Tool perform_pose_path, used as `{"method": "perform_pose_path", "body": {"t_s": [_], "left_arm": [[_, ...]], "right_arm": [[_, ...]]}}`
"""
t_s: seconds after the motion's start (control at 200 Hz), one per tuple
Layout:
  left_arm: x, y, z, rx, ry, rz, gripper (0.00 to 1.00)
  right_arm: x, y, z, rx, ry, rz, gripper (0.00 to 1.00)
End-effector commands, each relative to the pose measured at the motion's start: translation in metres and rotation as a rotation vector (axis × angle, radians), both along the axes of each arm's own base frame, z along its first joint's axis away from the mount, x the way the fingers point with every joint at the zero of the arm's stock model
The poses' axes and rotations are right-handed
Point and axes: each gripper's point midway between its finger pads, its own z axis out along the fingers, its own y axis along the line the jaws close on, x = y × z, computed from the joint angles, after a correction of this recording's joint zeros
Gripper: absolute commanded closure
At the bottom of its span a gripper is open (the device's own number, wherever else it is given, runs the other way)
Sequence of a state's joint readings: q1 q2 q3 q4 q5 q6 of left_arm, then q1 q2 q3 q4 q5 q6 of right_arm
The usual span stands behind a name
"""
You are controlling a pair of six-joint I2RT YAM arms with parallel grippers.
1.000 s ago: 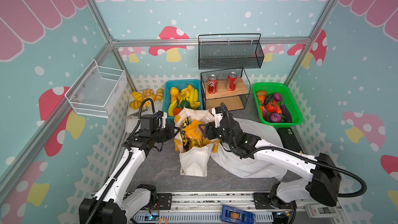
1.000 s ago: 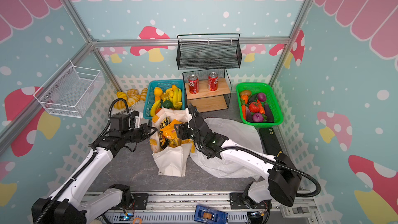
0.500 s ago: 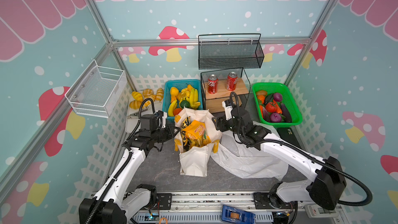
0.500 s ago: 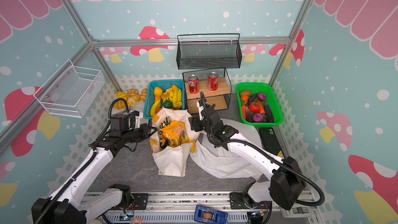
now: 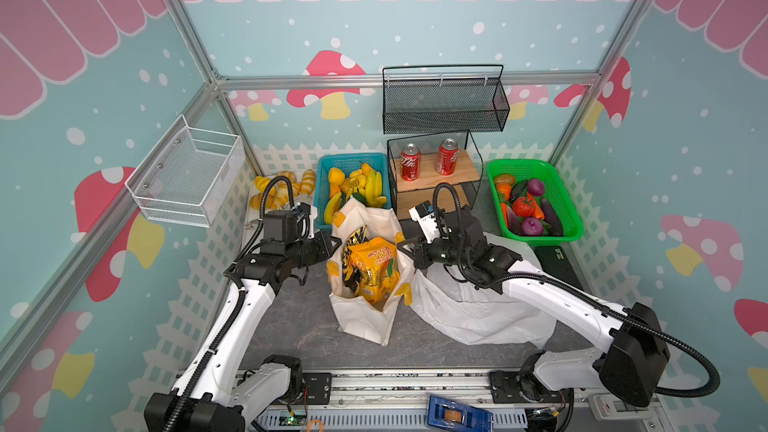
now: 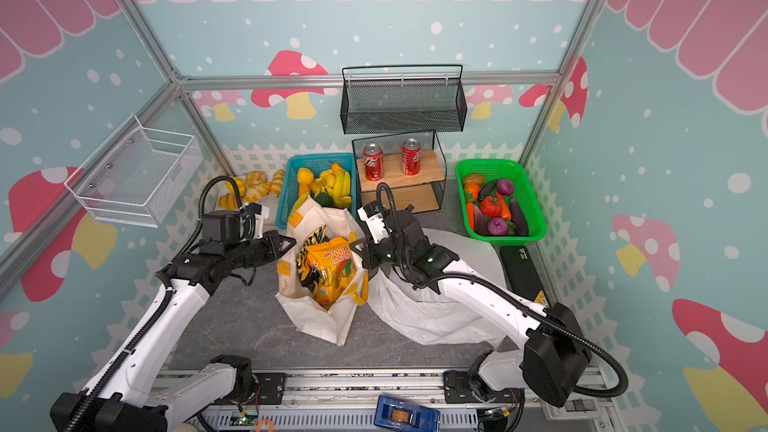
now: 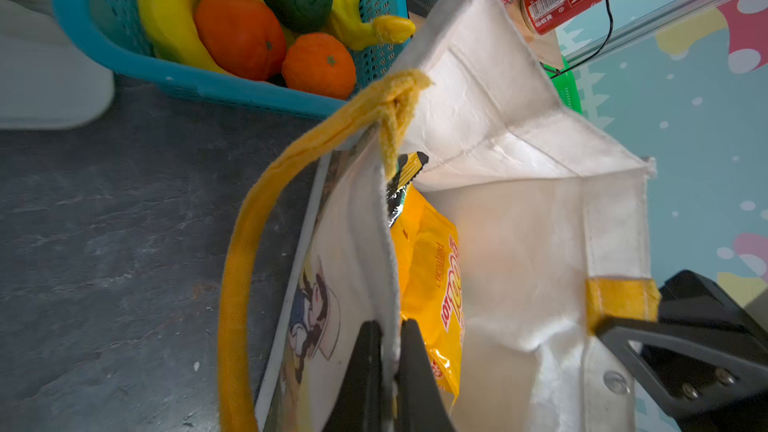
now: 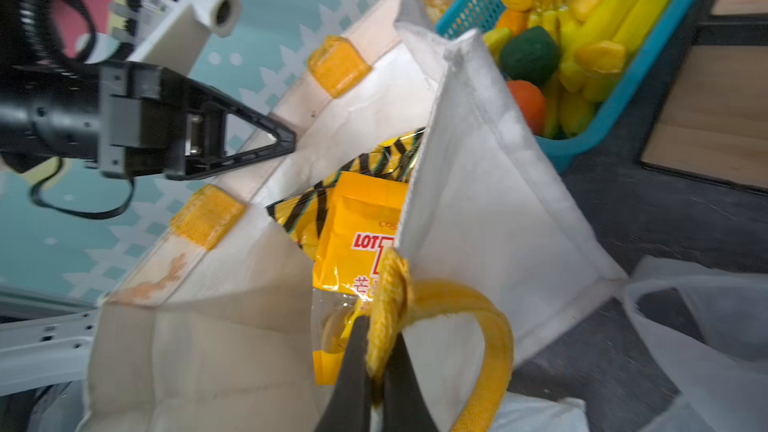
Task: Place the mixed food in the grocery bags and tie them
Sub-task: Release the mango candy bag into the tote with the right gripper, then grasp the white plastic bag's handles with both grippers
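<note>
The left gripper is closed, pinching one rim wall of the cream tote between its jaws. The right gripper is closed on the yellow handle at the opposite rim. Between the two grippers, inside the open tote, the orange-yellow packet stands against the black-and-yellow packet. Behind and below the right gripper the white plastic bag lies on the table, and well beyond it the toy vegetables sit in the green basket.

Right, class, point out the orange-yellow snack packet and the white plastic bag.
orange-yellow snack packet [image 5: 375,270], in a top view, printed front.
white plastic bag [image 5: 469,317], in a top view, crumpled middle.
</note>
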State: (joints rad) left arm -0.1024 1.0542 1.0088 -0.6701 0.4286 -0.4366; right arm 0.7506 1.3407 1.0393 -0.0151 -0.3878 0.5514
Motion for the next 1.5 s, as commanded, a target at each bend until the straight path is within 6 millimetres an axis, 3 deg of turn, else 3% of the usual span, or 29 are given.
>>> {"method": "perform_pose_path", "body": {"t_s": [0.0,0.205,0.415,0.465,0.51,0.605,0.695,0.735,0.8,0.825,0.936,1.036,1.206,1.406,1.496], "left_arm": [[0.004,0.025,0.016,0.168,-0.049,0.034,1.00],[0.002,0.070,0.012,0.438,0.020,0.121,1.00],[0.010,0.091,-0.007,0.518,0.074,0.188,1.00],[0.012,0.093,-0.012,0.516,0.097,0.204,1.00],[0.013,0.093,-0.015,0.507,0.109,0.210,1.00],[0.013,0.088,-0.009,0.462,0.094,0.216,0.76],[0.012,0.083,0.008,0.410,0.028,0.235,0.58],[0.013,0.081,0.019,0.389,-0.017,0.243,0.48],[0.012,0.078,0.040,0.350,-0.099,0.249,0.22],[0.012,0.076,0.048,0.334,-0.132,0.251,0.18],[0.009,0.057,0.081,0.207,-0.264,0.213,0.17],[0.006,0.033,0.103,0.067,-0.324,0.140,0.17],[0.002,-0.009,0.113,-0.018,-0.351,0.004,0.19],[0.001,-0.020,0.103,-0.008,-0.329,-0.022,0.21],[0.002,-0.021,0.100,-0.004,-0.323,-0.022,0.22]], "right_arm": [[-0.020,0.020,0.056,0.226,-0.072,0.129,1.00],[-0.038,0.059,0.048,0.270,-0.008,0.231,1.00],[-0.028,0.084,0.017,0.232,0.055,0.214,1.00],[-0.023,0.085,0.013,0.199,0.038,0.207,0.93],[-0.018,0.083,0.013,0.158,0.000,0.193,0.81],[-0.005,0.062,0.023,0.072,-0.110,0.130,0.52],[0.010,0.027,0.028,-0.012,-0.202,0.053,0.30],[0.014,0.009,0.031,-0.048,-0.244,0.021,0.25],[0.027,-0.022,0.028,-0.128,-0.291,-0.053,0.21],[0.033,-0.034,0.023,-0.162,-0.297,-0.085,0.21],[0.062,-0.079,-0.014,-0.329,-0.297,-0.200,0.20],[0.082,-0.095,-0.051,-0.508,-0.300,-0.244,0.19],[0.103,-0.082,-0.108,-0.648,-0.274,-0.156,0.17],[0.114,-0.069,-0.178,-0.765,-0.190,-0.035,0.17],[0.118,-0.065,-0.196,-0.790,-0.164,0.000,0.20]]}}
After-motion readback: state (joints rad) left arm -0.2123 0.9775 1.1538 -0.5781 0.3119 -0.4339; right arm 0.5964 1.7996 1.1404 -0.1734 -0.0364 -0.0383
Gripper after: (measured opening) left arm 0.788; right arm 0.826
